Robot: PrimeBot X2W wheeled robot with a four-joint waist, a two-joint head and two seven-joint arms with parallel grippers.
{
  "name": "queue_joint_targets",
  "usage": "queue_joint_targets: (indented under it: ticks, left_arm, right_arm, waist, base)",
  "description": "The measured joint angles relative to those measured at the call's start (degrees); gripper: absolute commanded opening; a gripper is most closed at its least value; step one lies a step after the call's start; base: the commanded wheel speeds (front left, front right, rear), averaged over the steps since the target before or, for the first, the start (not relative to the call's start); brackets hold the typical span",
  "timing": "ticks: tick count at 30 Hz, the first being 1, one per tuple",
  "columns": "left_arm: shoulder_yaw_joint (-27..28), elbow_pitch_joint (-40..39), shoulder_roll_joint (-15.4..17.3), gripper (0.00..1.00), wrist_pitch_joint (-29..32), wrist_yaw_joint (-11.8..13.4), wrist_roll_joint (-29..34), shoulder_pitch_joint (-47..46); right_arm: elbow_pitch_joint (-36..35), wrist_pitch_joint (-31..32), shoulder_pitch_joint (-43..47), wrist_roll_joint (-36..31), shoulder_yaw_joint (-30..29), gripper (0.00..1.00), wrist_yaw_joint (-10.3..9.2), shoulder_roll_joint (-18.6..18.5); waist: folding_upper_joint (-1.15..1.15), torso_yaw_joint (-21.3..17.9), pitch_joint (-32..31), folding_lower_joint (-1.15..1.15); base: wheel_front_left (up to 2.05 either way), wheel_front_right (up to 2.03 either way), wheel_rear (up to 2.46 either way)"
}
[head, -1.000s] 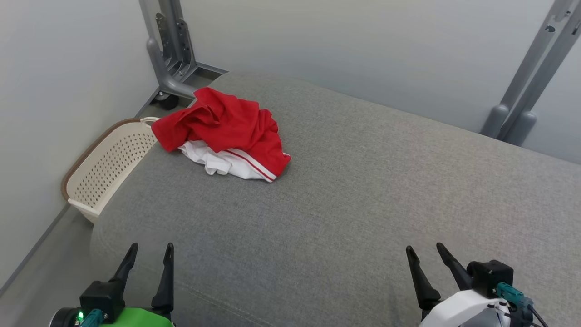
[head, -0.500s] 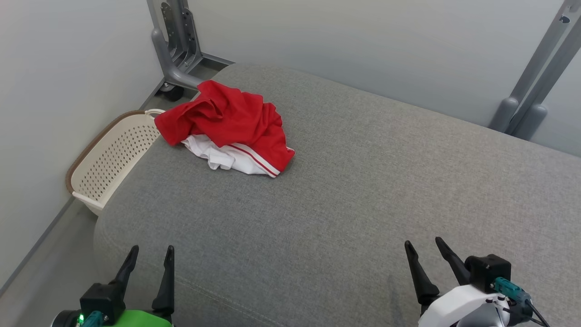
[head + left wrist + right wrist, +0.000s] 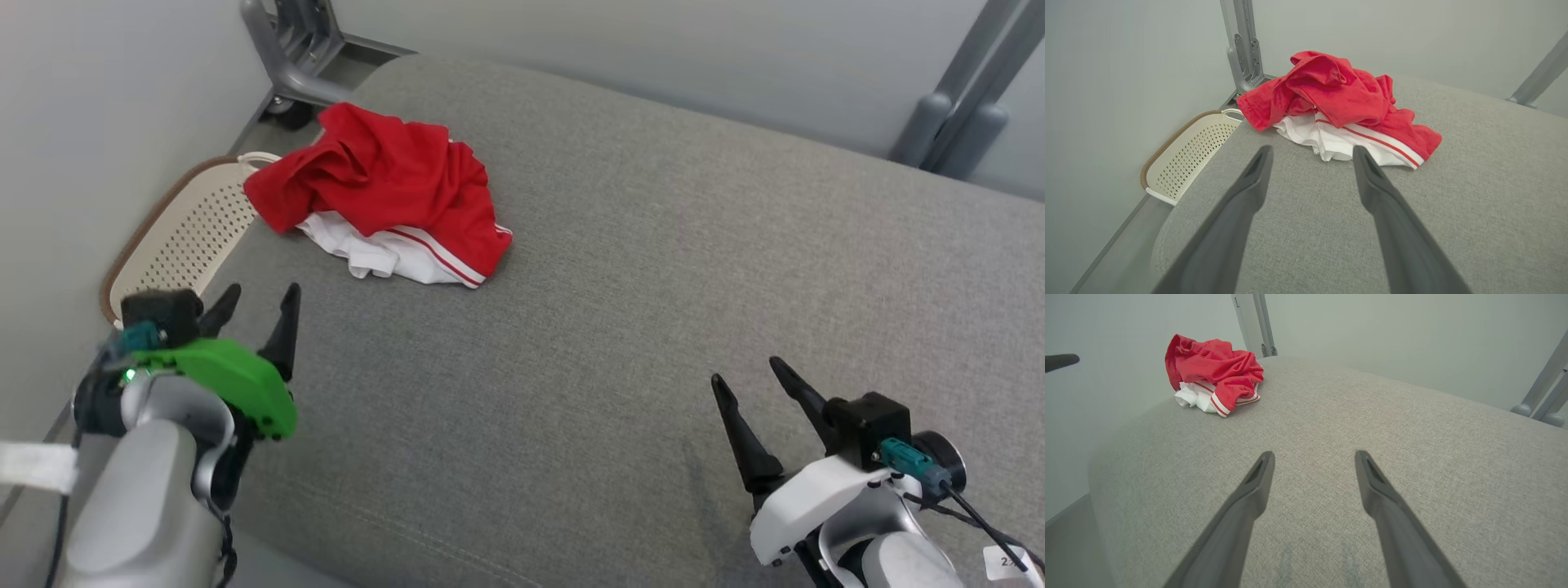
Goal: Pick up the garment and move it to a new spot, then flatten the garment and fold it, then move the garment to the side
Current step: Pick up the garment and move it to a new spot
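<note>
At the head view's upper left, the grey stand [image 3: 294, 33] is cut by the top edge, and the basket [image 3: 184, 245] is partly hidden behind the cushion [image 3: 653, 245] and left gripper [image 3: 263, 287]. The white part of the garment [image 3: 384, 180] lies mostly under its red folds.

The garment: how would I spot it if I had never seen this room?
Find the big grey cushion. At its far left corner, beside a cream basket with holes, lies the garment in a crumpled heap. It is bright red over white with red stripes, while its neighbours are plain.
</note>
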Motion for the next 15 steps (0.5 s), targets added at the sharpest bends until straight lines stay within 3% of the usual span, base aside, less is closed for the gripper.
queue_joint_targets:
  ticks: [9, 15]
  left_arm:
    - [1.2, 10.9, 3.9, 1.00, 16.6, -0.7, -8.9, -19.0]
    - [0.7, 14.1, 5.3, 1.00, 21.4, -0.7, -11.0, -26.2]
  right_arm:
    - [-9.8, 7.4, -2.7, -0.2, 3.6, 1.00, 0.00, -5.8]
    - [-15.0, 10.7, -2.9, -0.7, 4.3, 1.00, 0.00, -8.7]
  waist:
    - [0.00, -5.1, 8.3, 0.00]
    - [0.00, -7.8, 14.2, 0.00]
  base:
    - [0.00, 0.00, 0.00]
    - [0.00, 0.00, 0.00]
